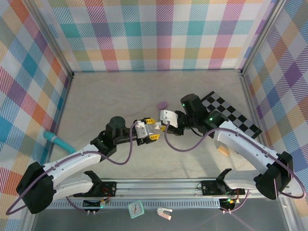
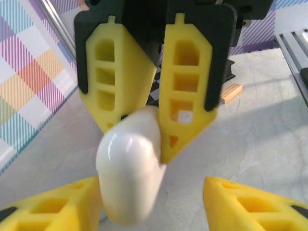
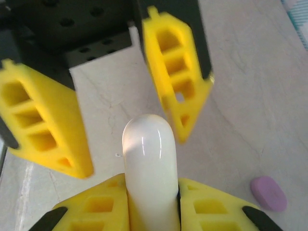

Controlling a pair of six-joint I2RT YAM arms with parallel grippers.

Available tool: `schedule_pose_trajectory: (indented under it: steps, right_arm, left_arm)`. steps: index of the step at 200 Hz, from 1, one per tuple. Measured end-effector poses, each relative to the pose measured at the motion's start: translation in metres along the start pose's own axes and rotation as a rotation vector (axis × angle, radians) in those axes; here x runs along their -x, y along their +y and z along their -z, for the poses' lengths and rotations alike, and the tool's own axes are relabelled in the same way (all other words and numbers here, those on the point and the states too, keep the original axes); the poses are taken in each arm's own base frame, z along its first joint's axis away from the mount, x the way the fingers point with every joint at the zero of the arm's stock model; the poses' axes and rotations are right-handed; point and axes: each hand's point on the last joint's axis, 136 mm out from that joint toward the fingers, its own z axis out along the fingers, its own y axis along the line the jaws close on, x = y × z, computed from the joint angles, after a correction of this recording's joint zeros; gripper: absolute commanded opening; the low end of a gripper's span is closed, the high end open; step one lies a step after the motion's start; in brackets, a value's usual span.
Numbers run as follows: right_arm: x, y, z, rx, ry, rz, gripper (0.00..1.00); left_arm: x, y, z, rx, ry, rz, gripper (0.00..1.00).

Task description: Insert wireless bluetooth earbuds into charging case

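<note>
**While left gripper [image 2: 149,190] gapes, right gripper [image 3: 151,187] pinches white case [image 2: 129,178]**

Mid-table, the left gripper's yellow fingers [image 2: 57,204] stand spread to either side of the case's free end. Glossy, smooth and pebble-rounded, it juts leftward from the right gripper, whose jaws are clamped on its other end.

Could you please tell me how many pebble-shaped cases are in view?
2: a glossy white plastic case between the right fingers; a purple case on the table. Others may be hidden.

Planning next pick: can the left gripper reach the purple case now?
Probably yes: left gripper is open, purple case lies uncovered just beyond it; right gripper, shut on the white case, crowds the path.
</note>
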Motion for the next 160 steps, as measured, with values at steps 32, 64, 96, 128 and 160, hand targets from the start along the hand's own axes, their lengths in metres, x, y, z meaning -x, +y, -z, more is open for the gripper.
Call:
schedule_pose_trajectory:
  steps: [32,64,96,128,160]
  right_arm:
    - [-0.026,-0.015,-0.002,-0.065,-0.031,-0.232,0.22]
    - [-0.054,-0.032,-0.027,-0.122,-0.058,-0.59,0.21]
    - [-0.086,-0.035,-0.062,-0.12,-0.009,-0.952,0.24]
    - [-0.116,-0.032,-0.091,-0.114,0.056,-1.237,0.24]
    - [-0.141,-0.026,-0.113,-0.113,0.12,-1.399,0.26]
  left_arm:
    - [-0.015,0.0,0.007,0.056,0.012,0.045,0.74]
    - [-0.042,-0.006,0.014,0.098,0.047,0.123,0.77]
    - [-0.055,-0.005,0.022,0.148,0.075,0.194,0.83]
    - [-0.061,0.002,0.025,0.2,0.102,0.241,0.91]
    - [-0.073,0.001,0.027,0.217,0.151,0.291,1.0]
